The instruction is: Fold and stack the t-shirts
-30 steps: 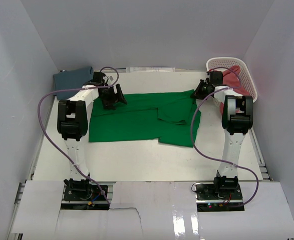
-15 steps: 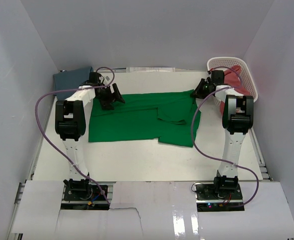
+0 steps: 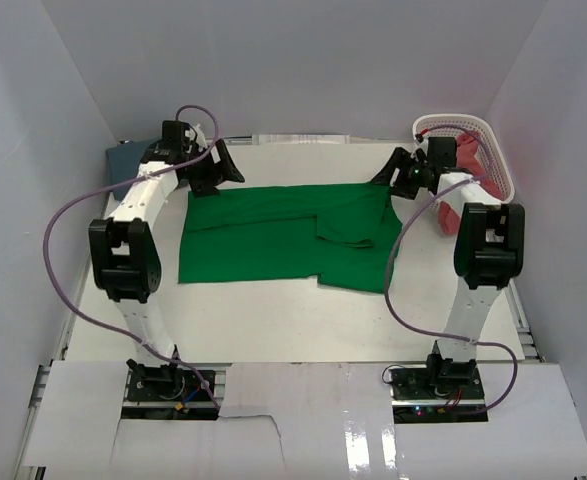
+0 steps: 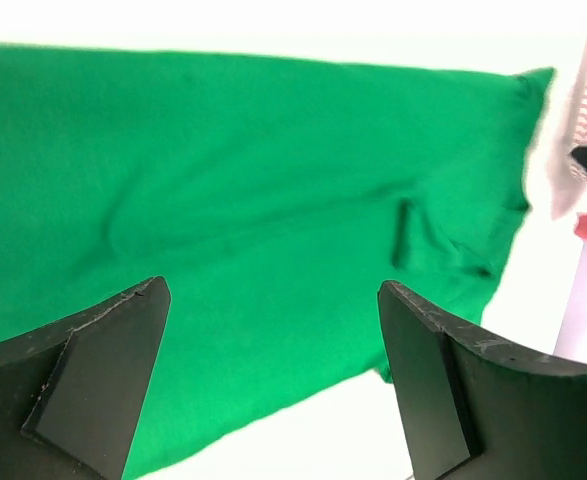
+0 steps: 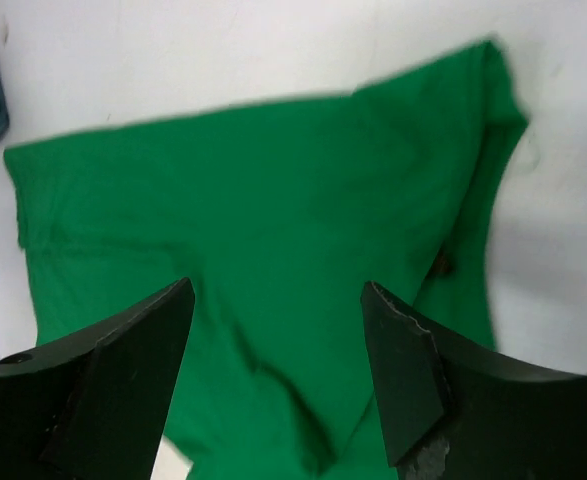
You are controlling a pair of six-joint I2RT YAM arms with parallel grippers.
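The green t-shirt lies spread out in the middle of the white desk, with one part folded over on the side near the right arm. The left claw and the right claw hang over its far corners, both with fingers wide apart and holding nothing, so the shirt rests flat by itself, maybe ready for another fold. The blue t-shirt sits in the far left corner, and the red t-shirt is in the white basket at the far right. Plain pale walls stand around the desk
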